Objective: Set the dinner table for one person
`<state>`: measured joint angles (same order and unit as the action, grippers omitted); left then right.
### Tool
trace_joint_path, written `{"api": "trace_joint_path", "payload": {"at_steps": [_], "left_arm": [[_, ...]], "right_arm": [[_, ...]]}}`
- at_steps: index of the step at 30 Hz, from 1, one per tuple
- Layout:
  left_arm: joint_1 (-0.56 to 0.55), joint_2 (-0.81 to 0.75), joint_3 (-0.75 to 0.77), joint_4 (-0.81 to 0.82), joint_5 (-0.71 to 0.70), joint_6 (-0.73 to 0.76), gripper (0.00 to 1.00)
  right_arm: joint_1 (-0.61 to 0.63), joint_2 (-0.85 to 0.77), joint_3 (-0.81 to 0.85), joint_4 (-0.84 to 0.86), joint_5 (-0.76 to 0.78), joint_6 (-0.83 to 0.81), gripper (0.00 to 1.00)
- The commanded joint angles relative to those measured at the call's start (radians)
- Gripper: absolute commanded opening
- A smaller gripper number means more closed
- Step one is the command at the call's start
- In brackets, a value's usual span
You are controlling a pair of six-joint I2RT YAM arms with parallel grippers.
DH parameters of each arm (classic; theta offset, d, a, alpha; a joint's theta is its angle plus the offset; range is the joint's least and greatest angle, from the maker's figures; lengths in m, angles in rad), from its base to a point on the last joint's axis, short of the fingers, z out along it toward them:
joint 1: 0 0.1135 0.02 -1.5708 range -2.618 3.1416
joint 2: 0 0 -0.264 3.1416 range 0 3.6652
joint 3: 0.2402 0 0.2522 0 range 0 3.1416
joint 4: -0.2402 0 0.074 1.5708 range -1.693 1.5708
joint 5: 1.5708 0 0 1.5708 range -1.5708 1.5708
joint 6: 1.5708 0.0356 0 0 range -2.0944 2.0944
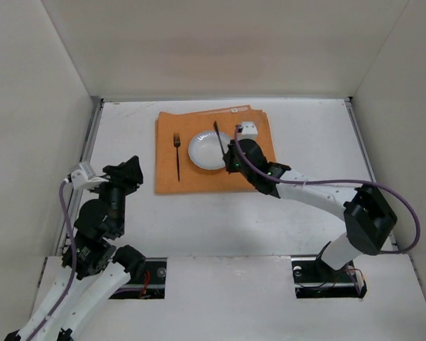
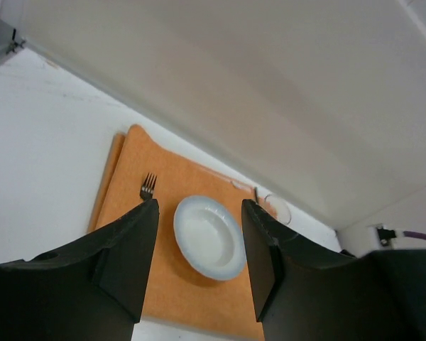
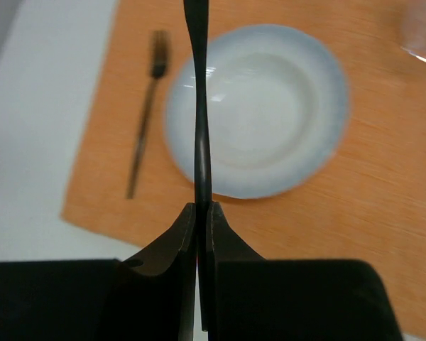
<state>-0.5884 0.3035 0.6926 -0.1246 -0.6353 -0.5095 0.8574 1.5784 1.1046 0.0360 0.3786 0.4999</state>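
**Status: right arm holding utensil over place setting**

**Top external view.** The dinner table (image 1: 305, 128) is a flat, matte white rectangle enclosed by white walls. An orange woven placemat (image 1: 170, 181) lies at its far centre. On the placemat sit 1 round, glossy white plate (image 1: 202, 153) and, to the left of it, 1 slim dark fork (image 1: 177, 156). The right arm extends forward and to the left, so that the right gripper (image 1: 231, 162) is at the plate's right rim. It carries a thin dark utensil (image 1: 219, 138) that crosses above the plate. The left arm is folded near the left wall, with the left gripper (image 1: 131, 170) over bare table.

**Left wrist view.** The left gripper (image 2: 199, 204) has its 2 black fingers about half open and holds nothing. The plate (image 2: 209, 238), fork (image 2: 148, 187) and a clear glass (image 2: 277, 209) appear beyond.

**Right wrist view.** The right gripper (image 3: 201, 213) has its fingers pressed together, pinching the dark utensil (image 3: 201, 142). The utensil type cannot be determined.
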Motion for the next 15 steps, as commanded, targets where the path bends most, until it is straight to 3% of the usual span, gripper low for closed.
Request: {"api": "trace_joint_path", "payload": {"at_steps": [1,7,15], "left_arm": [[-0.027,0.06,-0.08,0.103,0.016,-0.038,0.48],[-0.078,0.155,-0.182,0.212,0.017,-0.067,0.48],[-0.106,0.209,-0.248,0.301,0.008,-0.067,0.48]], "right_arm": [[-0.076,-0.09,-0.126,0.076,0.029,0.037,0.04],[-0.189,-0.147,-0.255,0.116,-0.012,0.052,0.04],[-0.202,-0.08,-0.255,0.154,-0.043,0.043,0.05]]}}
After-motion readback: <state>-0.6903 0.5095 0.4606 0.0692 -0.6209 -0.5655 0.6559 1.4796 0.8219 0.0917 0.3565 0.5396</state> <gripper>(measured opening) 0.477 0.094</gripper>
